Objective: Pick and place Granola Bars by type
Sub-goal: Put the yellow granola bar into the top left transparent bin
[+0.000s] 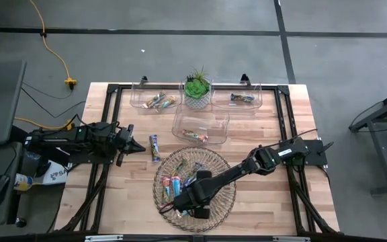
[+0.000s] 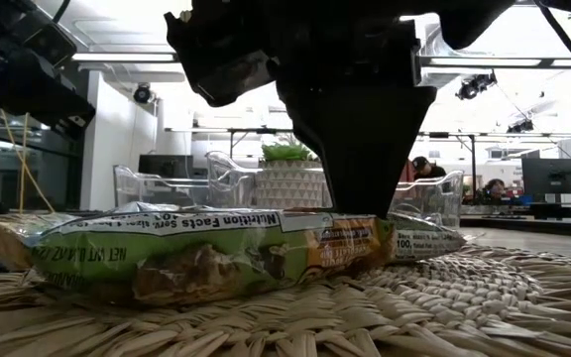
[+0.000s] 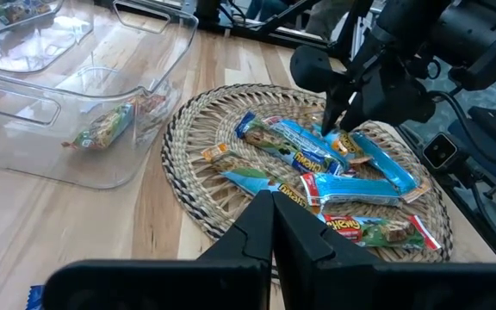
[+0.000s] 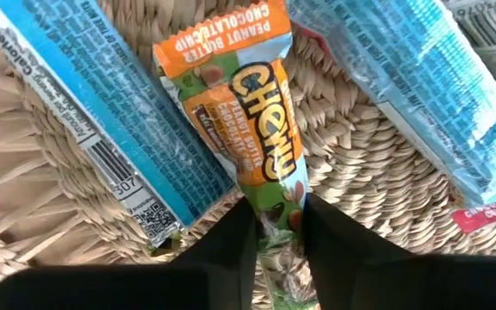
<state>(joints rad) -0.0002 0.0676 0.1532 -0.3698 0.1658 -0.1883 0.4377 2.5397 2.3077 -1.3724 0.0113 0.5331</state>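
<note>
Granola bars (image 3: 334, 164) fill the wicker tray (image 1: 226, 195), where the right claw (image 4: 278, 228) pinches an orange Chewy bar (image 4: 257, 129). More sit in three clear bins (image 1: 200, 128) on the wooden table (image 1: 274, 202); left claw (image 1: 132, 145) closed, empty.

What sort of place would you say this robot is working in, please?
Probably a robotics lab or workshop: a wooden workbench on a grey concrete floor, a yellow cable across it, and desks with monitors behind.
</note>
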